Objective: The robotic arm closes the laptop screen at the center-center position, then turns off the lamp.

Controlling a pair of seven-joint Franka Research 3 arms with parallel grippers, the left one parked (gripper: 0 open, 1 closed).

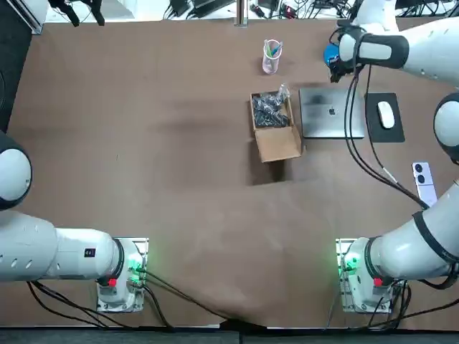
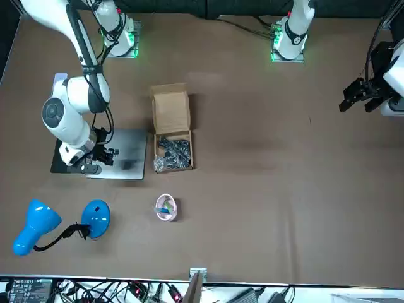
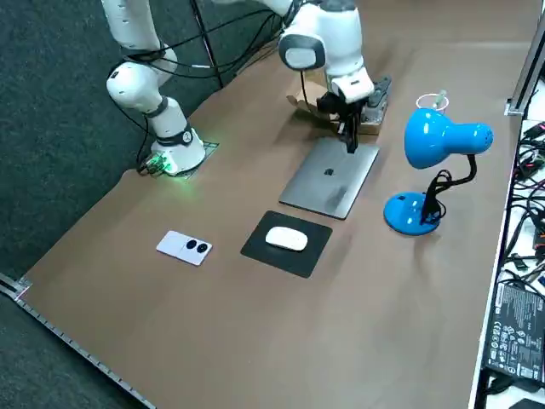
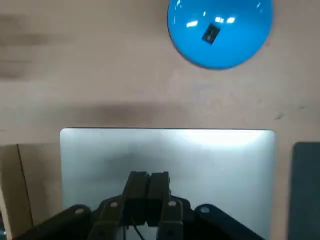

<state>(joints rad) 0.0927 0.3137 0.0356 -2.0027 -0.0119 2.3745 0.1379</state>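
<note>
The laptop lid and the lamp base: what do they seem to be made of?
The laptop lid is probably aluminium with a matte silver finish; it gives a soft, spread-out glare along one edge. The lamp base is likely glossy blue plastic, perhaps painted metal; it shows small, sharp light reflections. The right gripper, shut, hangs over the closed lid.

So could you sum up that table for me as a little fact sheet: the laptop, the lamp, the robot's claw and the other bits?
Laptop: shut, lid flat, logo facing up
Right gripper: fingers shut, holding nothing, at the laptop's lid; contact unclear
Lamp: blue, upright, on the laptop's far side from the robot; lit or not, cannot tell
Cardboard box: open, dark parts inside, beside the laptop
Cup: pink, small items inside
Mouse: white, on a black pad
Phone: lying flat, apart from the pad
</note>
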